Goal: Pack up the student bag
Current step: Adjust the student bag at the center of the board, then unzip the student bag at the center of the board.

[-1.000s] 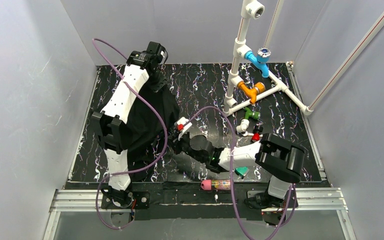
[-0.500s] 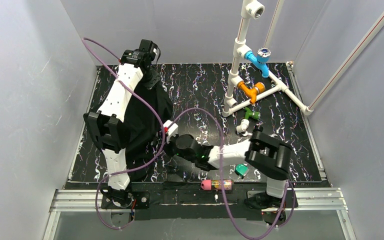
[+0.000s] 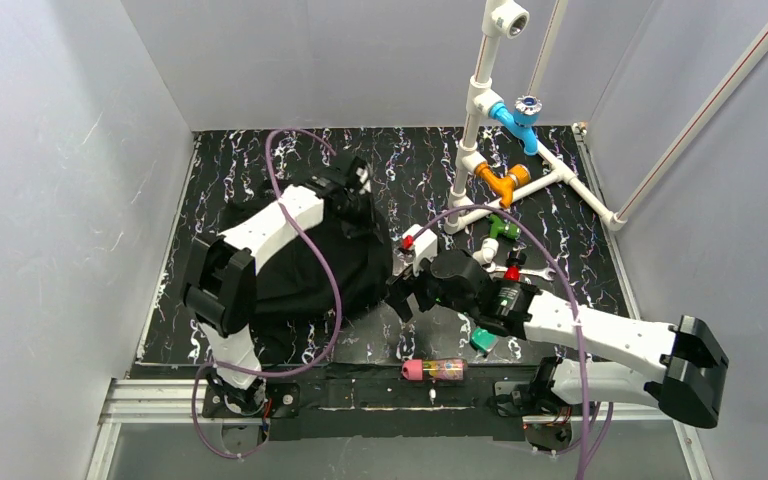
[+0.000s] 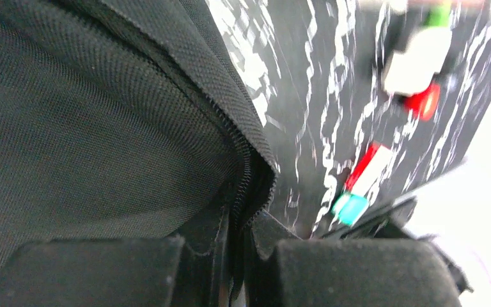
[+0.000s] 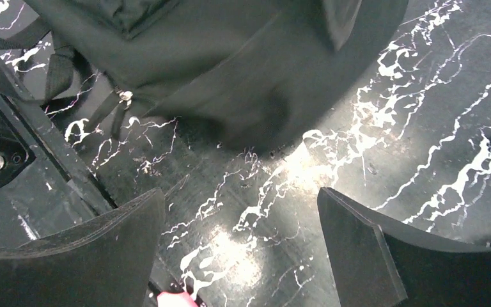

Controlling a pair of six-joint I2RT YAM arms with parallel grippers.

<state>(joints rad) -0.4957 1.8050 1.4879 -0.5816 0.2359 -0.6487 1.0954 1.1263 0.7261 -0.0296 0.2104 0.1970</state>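
Note:
The student bag point(image 3: 295, 265), a large black fabric backpack, lies at centre left of the marbled table. My left gripper point(image 3: 362, 200) is at its upper right edge. In the left wrist view this gripper point(image 4: 236, 281) is shut on the bag's fabric point(image 4: 89, 115) right beside the zipper. My right gripper point(image 3: 400, 292) hovers just off the bag's right side. The right wrist view shows that gripper point(image 5: 240, 198) open, with only bare table between its fingers. The bag point(image 5: 230, 57) and its webbing straps point(image 5: 57, 73) lie just ahead of it.
A pink pencil case point(image 3: 434, 370) lies at the near edge, with a small teal item point(image 3: 482, 342) just behind it. A white pipe frame point(image 3: 480, 110) with blue and orange fittings stands at the back right. Small green, white and red fittings point(image 3: 500, 250) lie below it.
My left gripper swung from the back left towards the centre, dragging the bag's edge with it. My right gripper opened and drew back to the right, away from the bag.

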